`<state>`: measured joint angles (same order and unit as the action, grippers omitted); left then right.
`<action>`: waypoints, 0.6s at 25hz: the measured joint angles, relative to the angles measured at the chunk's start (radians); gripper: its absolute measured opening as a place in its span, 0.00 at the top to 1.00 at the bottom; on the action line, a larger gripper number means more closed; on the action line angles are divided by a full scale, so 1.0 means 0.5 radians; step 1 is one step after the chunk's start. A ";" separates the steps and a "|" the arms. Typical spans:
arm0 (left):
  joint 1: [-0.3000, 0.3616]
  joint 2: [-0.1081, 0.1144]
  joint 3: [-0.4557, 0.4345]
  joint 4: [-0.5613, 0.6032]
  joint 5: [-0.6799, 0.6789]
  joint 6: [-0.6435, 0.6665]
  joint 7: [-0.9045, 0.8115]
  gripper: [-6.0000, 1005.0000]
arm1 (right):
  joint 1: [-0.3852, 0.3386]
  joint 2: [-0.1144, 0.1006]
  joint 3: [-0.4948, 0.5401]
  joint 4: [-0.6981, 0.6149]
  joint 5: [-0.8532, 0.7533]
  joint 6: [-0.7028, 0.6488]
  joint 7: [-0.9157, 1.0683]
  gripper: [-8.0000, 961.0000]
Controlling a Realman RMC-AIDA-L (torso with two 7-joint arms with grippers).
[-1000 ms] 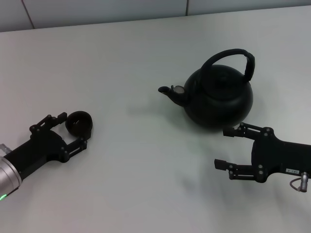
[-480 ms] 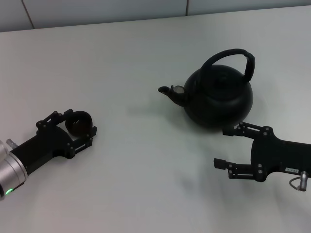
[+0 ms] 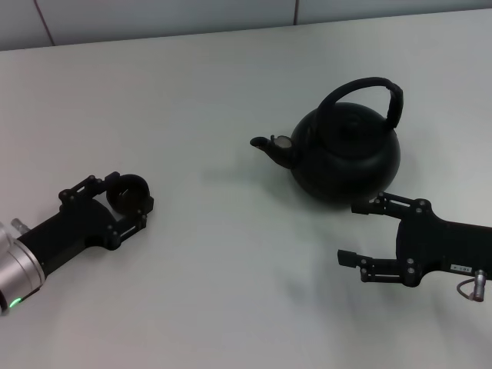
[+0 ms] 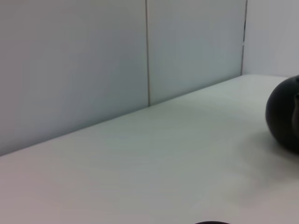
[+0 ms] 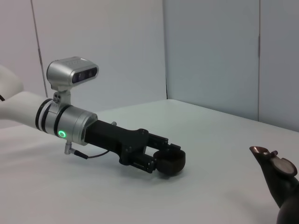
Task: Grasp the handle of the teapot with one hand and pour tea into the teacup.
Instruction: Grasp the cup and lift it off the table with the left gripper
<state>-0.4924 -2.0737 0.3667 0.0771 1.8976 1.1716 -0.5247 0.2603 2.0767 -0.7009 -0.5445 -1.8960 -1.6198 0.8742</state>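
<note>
Black teapot (image 3: 346, 156) upright on white table (image 3: 215, 92), arched handle (image 3: 369, 94) overhead, spout pointing left. Left gripper (image 3: 127, 206) closed around small dark teacup (image 3: 128, 193), well left of teapot. Right gripper (image 3: 361, 233) low beside teapot's near side, fingers spread wide, touching nothing. No readable writing anywhere.

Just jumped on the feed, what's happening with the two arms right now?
The left gripper is closed around the teacup on the table's left side; the right wrist view shows the cup gripped between its fingers. The right gripper sits open just in front of the teapot, not touching it. The handle stands upright and ungrasped, the spout pointing toward the cup's side. No pouring has begun.
</note>
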 joint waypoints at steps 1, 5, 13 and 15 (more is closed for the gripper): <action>-0.002 0.000 0.000 -0.003 -0.001 0.020 0.000 0.31 | 0.000 0.000 0.000 0.000 0.000 0.000 0.000 0.14; -0.044 -0.001 0.000 -0.041 0.002 0.091 0.000 0.31 | 0.001 0.000 0.000 0.000 0.000 0.000 0.000 0.14; -0.278 -0.010 0.026 -0.260 0.003 0.055 0.022 0.30 | 0.001 0.000 0.003 0.000 0.000 -0.004 0.000 0.14; -0.332 -0.010 0.033 -0.312 0.005 0.024 0.022 0.30 | 0.001 0.000 0.003 0.000 0.000 -0.006 0.000 0.14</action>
<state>-0.6586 -2.0787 0.3832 -0.0787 1.9002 1.1835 -0.5137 0.2608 2.0768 -0.6994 -0.5446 -1.8960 -1.6226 0.8743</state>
